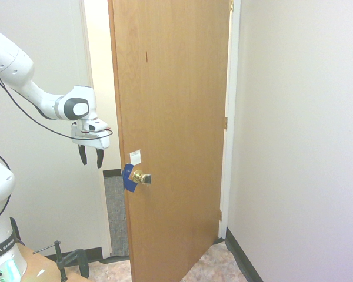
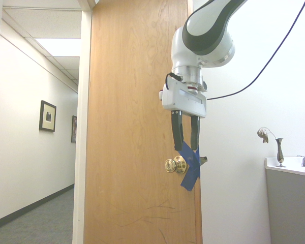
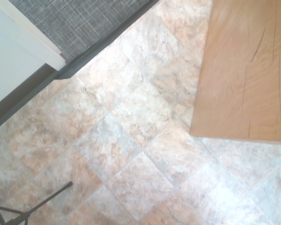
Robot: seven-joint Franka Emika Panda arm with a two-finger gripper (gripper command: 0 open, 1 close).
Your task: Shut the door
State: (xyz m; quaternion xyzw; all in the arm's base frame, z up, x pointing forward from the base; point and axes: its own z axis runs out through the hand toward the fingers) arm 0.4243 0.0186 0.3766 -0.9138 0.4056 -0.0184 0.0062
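Item: door, full-height, light-brown wood. Standing ajar, swung into the room on hinges at the far jamb; its free edge faces the arm. Fittings: brass knob, blue tape patch at the latch edge, small white sticker just above.

Item: gripper, pointing down, fingers spread apart and holding nothing. It hangs beside the door's free edge, slightly above knob height, not touching the wood.

Step in hand, as judged: bringing the gripper against the door to push it towards the frame. Best done by pressing on the flat panel near the free edge, where leverage is greatest, keeping off the knob and following the door's arc so the fingers do not slide off.

View differences: the first exterior view shows the open gap and the carpet beyond. The second exterior view shows the hallway with framed pictures and the fingers just over the knob. The wrist view shows the tiled floor and the door's scratched lower corner.
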